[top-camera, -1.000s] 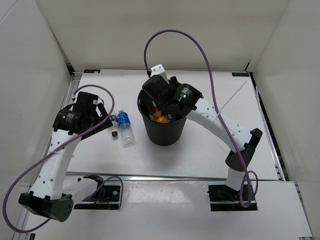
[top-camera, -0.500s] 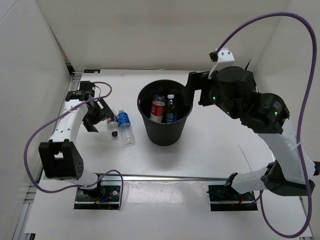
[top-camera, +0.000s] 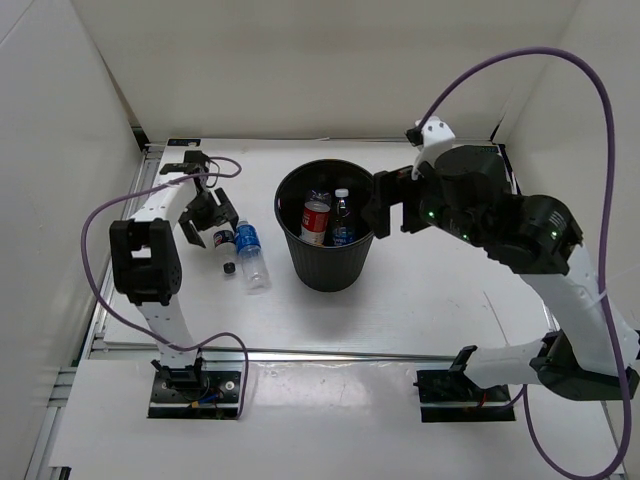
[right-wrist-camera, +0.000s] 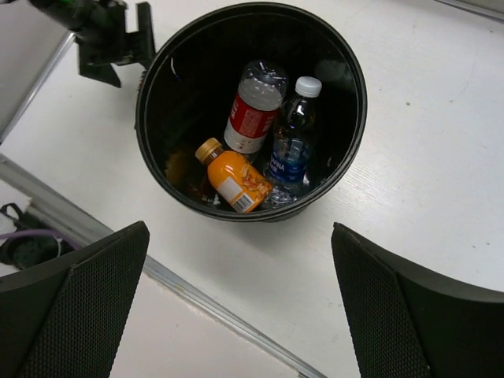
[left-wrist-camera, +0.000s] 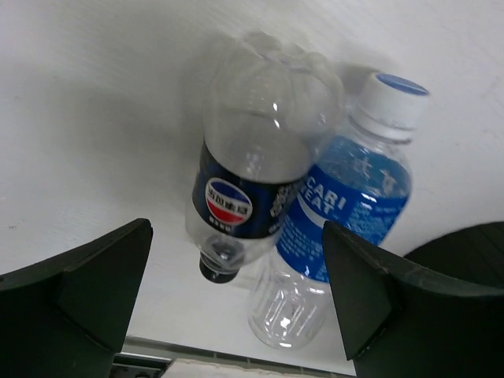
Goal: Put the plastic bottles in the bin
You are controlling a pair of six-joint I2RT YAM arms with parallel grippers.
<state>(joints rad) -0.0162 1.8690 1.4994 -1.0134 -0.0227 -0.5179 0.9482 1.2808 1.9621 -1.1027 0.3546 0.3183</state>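
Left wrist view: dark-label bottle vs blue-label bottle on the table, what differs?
Label: the dark-label bottle has navy with a round red-white-blue logo; the blue-label bottle has bright blue with white lettering.
Cap: dark-label bottle's is dark; blue-label bottle's is white, blue-topped.
Pose: their caps point opposite ways.
Shared: both clear plastic, lying side by side on the table, outside the bin.

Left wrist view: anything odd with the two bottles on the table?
Nothing spilled or broken. The clear dark-labelled plastic bottle with black cap and the clear blue-labelled plastic bottle with white cap lie on their sides, side by side, caps pointing opposite ways.
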